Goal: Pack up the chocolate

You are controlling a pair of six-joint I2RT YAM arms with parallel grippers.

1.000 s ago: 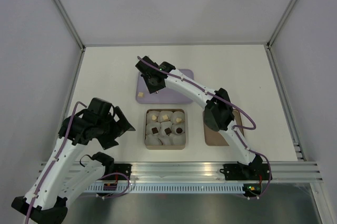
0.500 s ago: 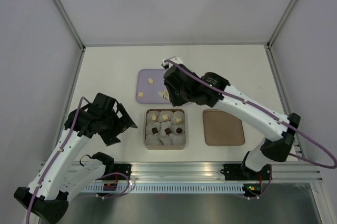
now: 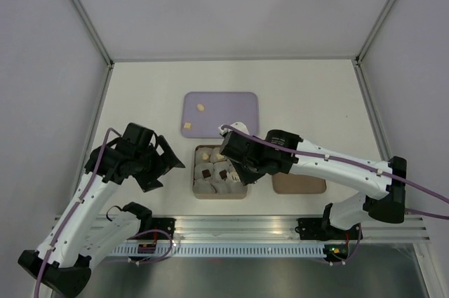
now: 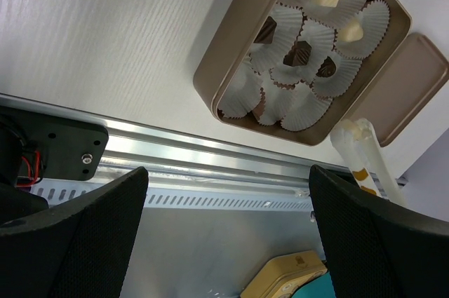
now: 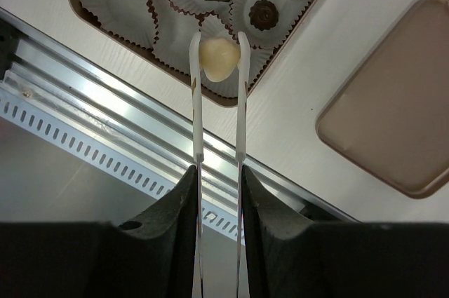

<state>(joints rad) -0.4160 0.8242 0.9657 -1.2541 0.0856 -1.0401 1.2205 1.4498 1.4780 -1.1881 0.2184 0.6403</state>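
Nothing legible in any view; no words, numbers, brand marks or signs clear enough to read.

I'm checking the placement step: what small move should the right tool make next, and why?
Probably lower straight down. The right tool pinches a pale cream chocolate piece that appears lined up over an empty white paper cup in the near row of the tan box, but not yet seated in it.
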